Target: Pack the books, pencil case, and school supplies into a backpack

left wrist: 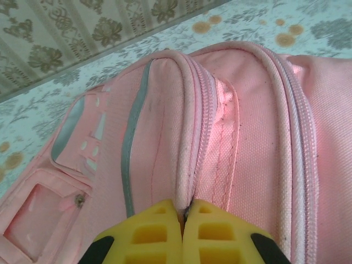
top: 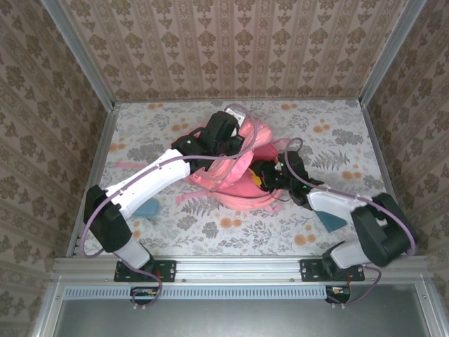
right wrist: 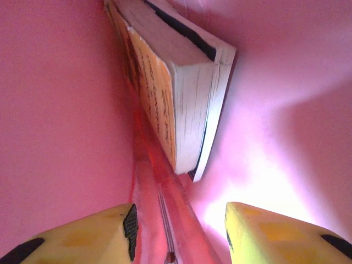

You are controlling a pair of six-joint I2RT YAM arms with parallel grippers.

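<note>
- My left gripper (left wrist: 184, 215) is clamped shut on a piped ridge of the backpack (left wrist: 247, 137), just beside a zip. Its yellow fingers (left wrist: 148, 234) meet with pink fabric pinched between them.
- From above, the backpack lies crumpled in the middle of the table (top: 337, 140), between my two arms. The left arm reaches over to its far side and holds that edge up.
- My right gripper (right wrist: 179, 236) is inside the backpack, with pink lining on every side. Its jaws stand moderately apart and grip nothing. A pink seam of the lining runs up between the two fingers, and I cannot tell whether it touches either one.
- The books (right wrist: 184, 93) are already in the backpack, just ahead of the right gripper. They stand on edge, stacked against the left wall of the lining.
- The booklet (right wrist: 151, 93) with the orange cover faces that wall. White page edges and a dark cover edge show on the side towards me.
- A light-blue piece (top: 147, 208) lies flat on the table beside the left arm, apart from the backpack.
- A teal piece (top: 333, 222) lies on the table at the right, partly under the right arm and also outside the backpack.
</note>
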